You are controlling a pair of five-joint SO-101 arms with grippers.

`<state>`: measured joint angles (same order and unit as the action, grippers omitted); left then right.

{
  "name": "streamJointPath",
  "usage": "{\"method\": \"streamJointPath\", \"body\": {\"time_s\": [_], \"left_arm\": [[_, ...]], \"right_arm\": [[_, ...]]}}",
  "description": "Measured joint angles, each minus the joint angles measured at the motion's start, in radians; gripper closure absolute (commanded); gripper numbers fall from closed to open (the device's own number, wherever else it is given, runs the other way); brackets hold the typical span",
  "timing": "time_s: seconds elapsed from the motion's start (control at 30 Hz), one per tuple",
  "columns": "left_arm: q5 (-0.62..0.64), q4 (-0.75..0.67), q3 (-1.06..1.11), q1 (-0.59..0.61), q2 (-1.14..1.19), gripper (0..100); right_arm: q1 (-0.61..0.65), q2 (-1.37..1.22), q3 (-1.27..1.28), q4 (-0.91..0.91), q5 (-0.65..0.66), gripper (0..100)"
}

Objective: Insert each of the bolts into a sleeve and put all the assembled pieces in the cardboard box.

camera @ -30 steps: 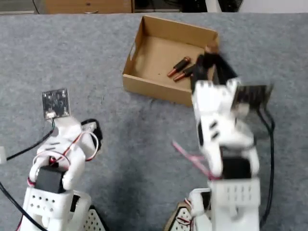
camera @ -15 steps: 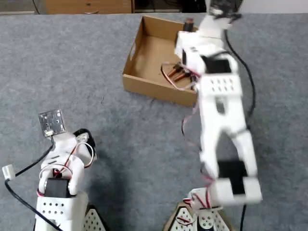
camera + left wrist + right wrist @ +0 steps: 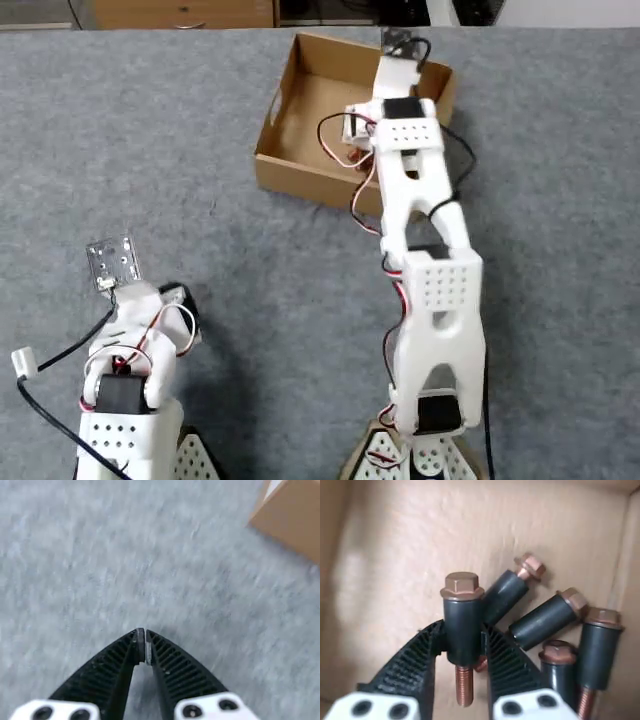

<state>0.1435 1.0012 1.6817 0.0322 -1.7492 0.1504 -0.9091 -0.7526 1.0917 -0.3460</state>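
Observation:
My right arm [image 3: 410, 170] stretches out over the cardboard box [image 3: 300, 180]. Inside the box, my right gripper [image 3: 462, 631] is shut on an assembled piece [image 3: 463, 617]: a copper bolt in a black sleeve, head up and threaded end showing below. Several more assembled pieces lie against the box's corner, among them one leaning [image 3: 509, 591], one beside it [image 3: 546, 616] and one upright [image 3: 597, 652]. My left gripper [image 3: 141, 644] is shut and holds nothing above the grey carpet; in the high view it sits at the near left [image 3: 181, 298], far from the box.
The cardboard floor [image 3: 395, 545] to the left of the held piece in the right wrist view is bare. A corner of the box [image 3: 295, 515] lies at the edge of the left wrist view. Grey carpet [image 3: 170, 120] covers the table. A wooden cabinet [image 3: 180, 12] stands behind the far edge.
My right arm has come down from above the box to reach into it. My left arm has drawn back a little toward its base.

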Motion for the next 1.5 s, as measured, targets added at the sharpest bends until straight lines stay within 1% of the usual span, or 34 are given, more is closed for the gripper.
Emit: {"method": "streamJointPath", "body": {"time_s": [0.1,0.3,0.37,0.47,0.53,0.8,0.9,1.07,1.33,1.5], "left_arm": [[0.0,0.043,0.002,0.0,0.0,98],[0.0,0.057,0.002,0.0,-0.003,98],[0.0,0.057,0.002,0.0,-0.003,98],[0.0,0.057,0.002,0.0,-0.003,98],[0.0,0.057,0.002,0.0,-0.003,98],[0.0,0.057,0.002,0.0,-0.003,98],[0.0,0.057,0.002,0.0,-0.003,98],[0.0,0.057,0.002,0.0,-0.003,98],[0.0,0.057,0.002,0.0,-0.003,98],[0.0,0.057,0.002,0.0,-0.003,98]], "right_arm": [[0.005,-0.094,-0.137,0.052,0.0,99.6],[0.012,-0.229,-0.379,0.175,0.0,99.0],[0.012,-0.262,-0.448,0.226,0.0,94.5],[0.012,-0.307,-0.537,0.302,0.0,84.6],[0.012,-0.333,-0.594,0.345,0.0,80.8],[0.009,-0.382,-0.832,0.489,0.0,80.5],[0.009,-0.367,-0.861,0.542,0.0,80.6],[0.009,-0.241,-0.861,0.658,0.0,80.6],[0.014,0.135,-0.861,0.677,0.0,80.6],[0.074,0.442,-0.836,0.677,0.0,80.7]]}}
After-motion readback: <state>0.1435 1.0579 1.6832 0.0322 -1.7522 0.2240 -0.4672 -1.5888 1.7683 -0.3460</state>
